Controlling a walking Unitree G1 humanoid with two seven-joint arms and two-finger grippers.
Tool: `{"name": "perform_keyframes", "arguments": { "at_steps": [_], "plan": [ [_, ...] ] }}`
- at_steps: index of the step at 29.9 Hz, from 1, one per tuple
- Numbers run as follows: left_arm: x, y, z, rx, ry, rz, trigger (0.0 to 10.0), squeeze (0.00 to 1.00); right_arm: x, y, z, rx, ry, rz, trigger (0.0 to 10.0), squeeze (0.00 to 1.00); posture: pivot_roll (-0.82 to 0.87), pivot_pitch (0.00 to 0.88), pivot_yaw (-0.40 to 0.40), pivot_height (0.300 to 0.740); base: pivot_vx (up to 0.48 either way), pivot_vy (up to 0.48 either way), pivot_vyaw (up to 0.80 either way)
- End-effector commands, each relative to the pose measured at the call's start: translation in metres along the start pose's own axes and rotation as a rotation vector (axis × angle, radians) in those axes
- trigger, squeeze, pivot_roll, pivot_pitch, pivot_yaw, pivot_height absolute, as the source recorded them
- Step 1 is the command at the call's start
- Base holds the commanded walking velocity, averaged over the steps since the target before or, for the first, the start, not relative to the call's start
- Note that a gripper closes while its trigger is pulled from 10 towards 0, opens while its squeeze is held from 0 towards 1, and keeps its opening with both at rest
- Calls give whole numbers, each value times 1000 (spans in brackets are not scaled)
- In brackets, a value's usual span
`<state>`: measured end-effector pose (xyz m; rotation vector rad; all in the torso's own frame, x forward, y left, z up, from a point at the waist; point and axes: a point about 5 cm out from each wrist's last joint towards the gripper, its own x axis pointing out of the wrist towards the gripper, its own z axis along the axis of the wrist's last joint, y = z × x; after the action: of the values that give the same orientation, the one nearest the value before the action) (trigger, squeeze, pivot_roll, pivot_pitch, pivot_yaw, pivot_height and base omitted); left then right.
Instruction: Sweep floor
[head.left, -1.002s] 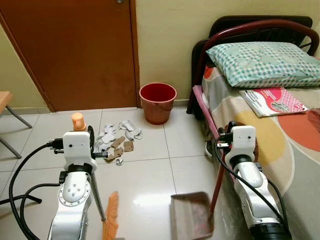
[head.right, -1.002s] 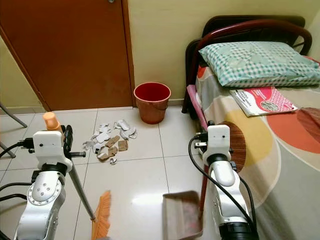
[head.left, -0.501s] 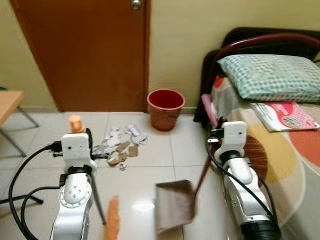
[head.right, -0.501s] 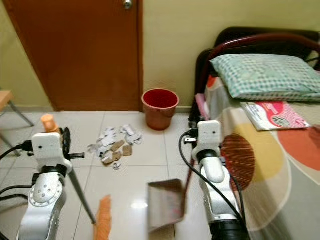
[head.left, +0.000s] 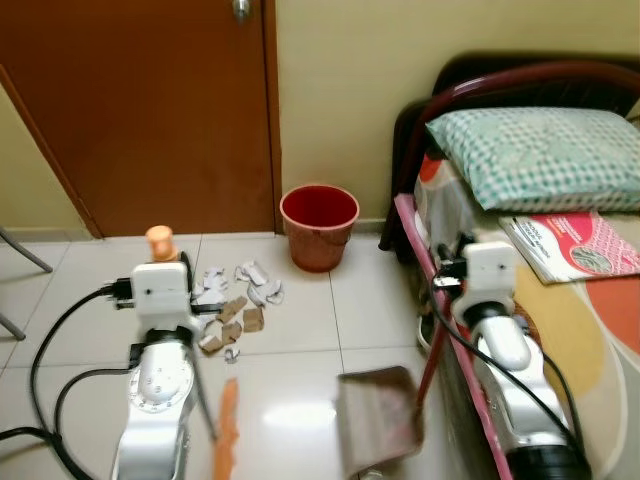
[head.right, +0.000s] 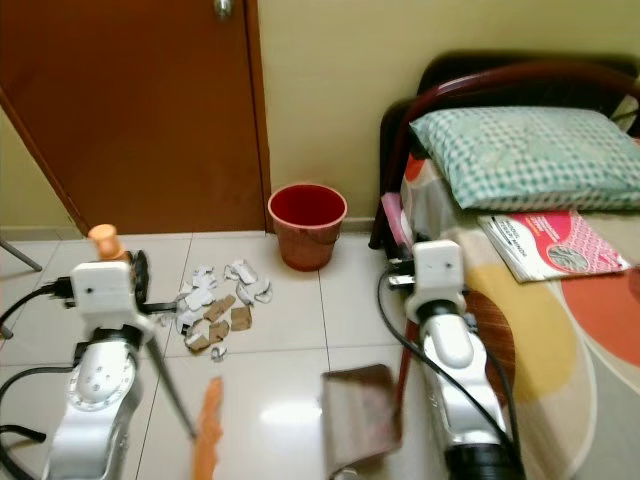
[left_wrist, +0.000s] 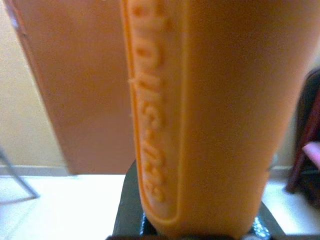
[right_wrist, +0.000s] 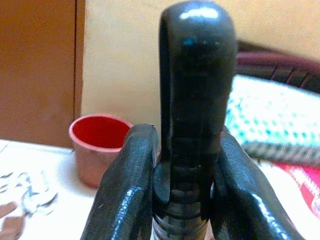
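Observation:
My left gripper is shut on a broom's orange handle, whose top sticks up above the wrist. The orange bristles hang near the floor in front of me. My right gripper is shut on the black grip of a long-handled dustpan. Its brown pan hangs low over the tiles beside the bed, on a red shaft. A pile of torn paper and cardboard scraps lies on the floor ahead of the broom.
A red bin stands against the wall by the brown door. A bed with a dark red frame, a checked pillow and a pink booklet lines the right side. A chair leg shows at far left.
The whole picture has swung and shifted, so the camera moved. The dustpan has swayed back toward the bed. Both grippers still hold their handles.

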<state>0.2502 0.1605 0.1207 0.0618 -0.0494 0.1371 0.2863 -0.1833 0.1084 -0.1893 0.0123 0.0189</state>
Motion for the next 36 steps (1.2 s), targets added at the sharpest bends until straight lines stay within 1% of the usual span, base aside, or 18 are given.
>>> {"name": "perform_keyframes", "arguments": {
  "at_steps": [1, 4, 12, 14, 21, 26, 28, 30, 32, 33, 36],
  "plan": [
    [2, 5, 9, 13, -40, 16, 10000, 0, 4, 9, 9, 11, -37, 34, 10000, 0, 5, 18, -54, 740, 409, 247, 0],
    [1, 6, 10, 14, -40, 19, 10000, 0, 5, 12, 12, 12, -47, 44, 10000, 0, 13, 21, -50, 740, 405, 257, 0],
    [2, 8, 19, 52, -67, 51, 10000, 0, 8, 8, 12, 9, -46, 45, 10000, 0, 15, 36, -44, 740, 388, 278, 0],
    [2, 8, 20, 47, -70, 47, 10000, 0, 9, 9, 14, -6, -55, 54, 10000, 0, 15, 36, -44, 740, 311, 294, 500],
    [1, 5, 21, 51, -70, 41, 10000, 0, 10, 9, 14, -1, -52, 49, 10000, 0, 16, 32, -49, 740, 311, 292, 635],
    [1, 4, 21, 58, -71, 38, 10000, 0, 11, 4, 12, 6, -44, 17, 10000, 0, 15, 28, -53, 740, 304, 289, 0],
    [1, 3, 22, 57, -74, 34, 10000, 0, 11, 2, 13, -4, -48, 2, 10000, 0, 15, 24, -52, 740, 0, 0, 0],
    [-1, -1, 25, 42, -112, 4, 10000, 0, 11, -1, 12, -21, -47, -17, 10000, 0, 14, 17, -50, 740, 0, 0, 0],
    [-3, -4, 27, 55, -126, -22, 10000, 0, 10, -3, 11, -40, -47, -21, 10000, 0, 14, 17, -50, 740, 0, 0, 0],
    [-4, -5, 25, 61, -122, -30, 10000, 0, 9, -3, 9, -41, -43, -23, 10000, 0, 16, 4, -53, 740, 0, 0, 0],
    [-5, -6, 23, 65, -114, -42, 10000, 0, 9, -4, 7, -42, -35, -28, 10000, 0, 16, 4, -53, 740, 0, 0, 0]
  ]
}}
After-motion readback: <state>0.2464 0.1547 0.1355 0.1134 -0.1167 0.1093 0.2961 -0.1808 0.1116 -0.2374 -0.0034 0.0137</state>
